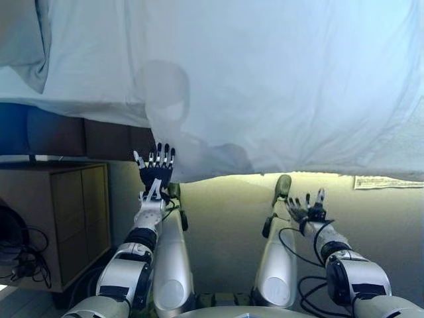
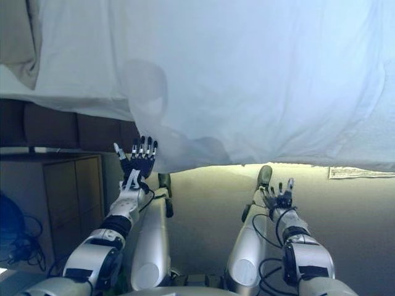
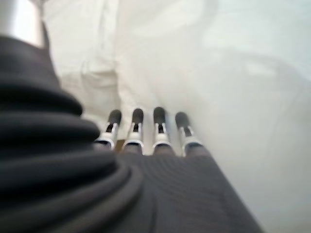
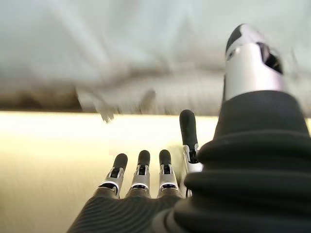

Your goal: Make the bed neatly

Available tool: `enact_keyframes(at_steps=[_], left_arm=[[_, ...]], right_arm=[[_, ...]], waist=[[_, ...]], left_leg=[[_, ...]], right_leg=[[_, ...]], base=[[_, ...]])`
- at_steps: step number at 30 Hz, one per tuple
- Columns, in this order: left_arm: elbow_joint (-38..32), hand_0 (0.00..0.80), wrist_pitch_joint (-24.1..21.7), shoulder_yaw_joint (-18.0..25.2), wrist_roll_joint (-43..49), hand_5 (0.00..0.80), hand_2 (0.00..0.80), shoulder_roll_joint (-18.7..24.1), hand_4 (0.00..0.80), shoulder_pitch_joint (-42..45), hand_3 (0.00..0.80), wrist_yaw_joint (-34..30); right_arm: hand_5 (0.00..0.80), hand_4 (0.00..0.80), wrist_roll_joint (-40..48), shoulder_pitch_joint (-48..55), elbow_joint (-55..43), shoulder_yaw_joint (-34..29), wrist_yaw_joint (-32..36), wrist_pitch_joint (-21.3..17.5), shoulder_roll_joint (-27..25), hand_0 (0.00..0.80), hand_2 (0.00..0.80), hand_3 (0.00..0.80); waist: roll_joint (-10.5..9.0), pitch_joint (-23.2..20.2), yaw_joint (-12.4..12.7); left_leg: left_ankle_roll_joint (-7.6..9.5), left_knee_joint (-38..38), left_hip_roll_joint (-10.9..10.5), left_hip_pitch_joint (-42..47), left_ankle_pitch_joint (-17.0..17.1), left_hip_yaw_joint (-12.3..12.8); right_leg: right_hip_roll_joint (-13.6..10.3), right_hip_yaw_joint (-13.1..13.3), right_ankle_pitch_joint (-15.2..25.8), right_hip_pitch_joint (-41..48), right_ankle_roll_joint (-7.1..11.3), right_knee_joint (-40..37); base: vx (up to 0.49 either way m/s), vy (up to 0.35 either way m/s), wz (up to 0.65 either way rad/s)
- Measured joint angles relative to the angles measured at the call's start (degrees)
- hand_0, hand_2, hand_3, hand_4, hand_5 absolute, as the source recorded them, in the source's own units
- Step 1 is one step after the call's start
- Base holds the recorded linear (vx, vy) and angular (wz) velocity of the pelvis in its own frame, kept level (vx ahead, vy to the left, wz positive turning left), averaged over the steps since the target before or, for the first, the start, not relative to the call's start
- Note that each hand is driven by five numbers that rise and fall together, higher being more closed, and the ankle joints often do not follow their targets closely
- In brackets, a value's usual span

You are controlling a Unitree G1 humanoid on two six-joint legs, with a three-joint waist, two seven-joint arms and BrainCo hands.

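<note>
A pale white sheet (image 1: 278, 79) covers the bed across the upper part of both eye views and hangs over the near edge. My left hand (image 1: 156, 171) is raised just below the hanging hem, fingers straight and spread, holding nothing. In the left wrist view its fingertips (image 3: 137, 116) point at the sheet (image 3: 218, 73) from close by. My right hand (image 1: 309, 209) is lower and to the right, above the floor, open with relaxed fingers. Its wrist view shows the fingers (image 4: 144, 160) short of the sheet's hem (image 4: 146, 92).
A grey pillow or blanket corner (image 1: 30, 46) lies at the bed's upper left. The dark bed base (image 1: 86, 136) shows under the sheet. A wooden cabinet (image 1: 66, 218) stands at the left with cables beside it. A paper label (image 1: 387, 182) lies on the floor at right.
</note>
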Motion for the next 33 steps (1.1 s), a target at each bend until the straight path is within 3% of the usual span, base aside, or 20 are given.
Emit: enact_keyframes(at_steps=[4, 6, 10, 16, 22, 27, 33], left_arm=[[-6.33, 0.000, 0.03, -0.19, -0.02, 0.000, 0.000, 0.77, 0.000, 1.39, 0.000, -1.45], [-8.46, 0.000, 0.03, -0.30, -0.01, 0.000, 0.000, 1.01, 0.000, 1.56, 0.000, -3.73], [-10.41, 0.000, 0.21, -1.73, -0.02, 0.000, 0.000, 0.73, 0.000, 1.32, 0.000, -7.33], [-5.84, 0.000, 2.88, -2.97, -0.52, 0.000, 0.000, -0.27, 0.000, -0.01, 0.000, -7.67], [0.94, 0.000, 3.40, -2.99, -0.55, 0.000, 0.000, -1.96, 0.000, -3.21, 0.000, -9.78], [5.33, 0.000, 5.36, -2.99, -0.53, 0.000, 0.000, -1.02, 0.000, -8.95, 0.000, -10.56], [8.72, 0.000, 6.39, -4.23, -0.12, 0.000, 0.000, -0.84, 0.000, -11.31, 0.000, -10.65]], right_arm=[[0.000, 0.000, 0.59, 3.13, -20.66, 6.49, 3.22, -2.62, 5.10, 0.000, 0.000, 0.000], [0.000, 0.000, -2.09, 3.10, -24.06, 7.78, 6.09, -3.86, 7.49, 0.000, 0.000, 0.000], [0.000, 0.000, -5.79, 3.59, -24.62, 9.91, 11.01, -4.88, 7.50, 0.000, 0.000, 0.000], [0.000, 0.000, -4.13, -3.58, -15.15, 12.08, 10.75, -5.25, 4.06, 0.000, 0.000, 0.000], [0.000, 0.000, -2.39, -8.32, -1.64, 8.45, 12.64, -3.46, 3.09, 0.000, 0.000, 0.000], [0.000, 0.000, -2.68, -16.25, 6.16, 6.78, 9.05, -0.70, -0.82, 0.000, 0.000, 0.000], [0.000, 0.000, -2.66, -20.81, 10.87, 6.01, 7.52, -0.26, -4.87, 0.000, 0.000, 0.000]], waist=[[-0.50, -0.12, -0.93], [-1.11, -0.09, -1.46], [-1.50, -0.13, -1.21], [-1.67, -0.09, -1.16], [-1.65, -0.07, 0.29], [-1.53, -0.08, 0.53], [-0.93, 0.16, 1.67]], left_leg=[[0.07, 0.02, 0.47, 1.51, -0.09, 0.09], [0.04, 0.60, 0.44, 0.99, -0.12, 0.16], [0.34, 0.74, 0.60, -0.87, 0.17, 0.03], [0.66, -0.22, 0.55, -2.10, 0.43, -0.04], [-0.19, -0.05, 0.46, -4.08, 0.73, 0.00], [-0.02, 3.90, 0.34, -11.43, 0.31, -1.04], [0.21, 7.45, -0.31, -20.06, 0.25, -2.68]], right_leg=[[0.34, -0.37, -0.42, 1.05, -0.50, 0.48], [0.26, -0.40, -0.64, 1.07, -0.32, -0.10], [0.08, -0.89, -0.66, -0.60, -0.35, 0.75], [0.11, -1.29, -0.39, -2.62, -0.66, 0.96], [-0.07, -1.49, 0.05, -4.62, -0.06, 1.14], [-0.33, -1.24, -0.39, -11.07, -0.37, 4.18], [-0.42, -0.45, -0.56, -18.57, -0.16, 6.64]], base=[[-0.004, -0.035, -0.06], [0.000, -0.005, -0.02], [-0.003, -0.015, 0.03], [-0.011, -0.030, 0.01], [-0.022, 0.001, 0.00], [-0.050, 0.015, 0.04], [-0.016, 0.014, 0.04]])
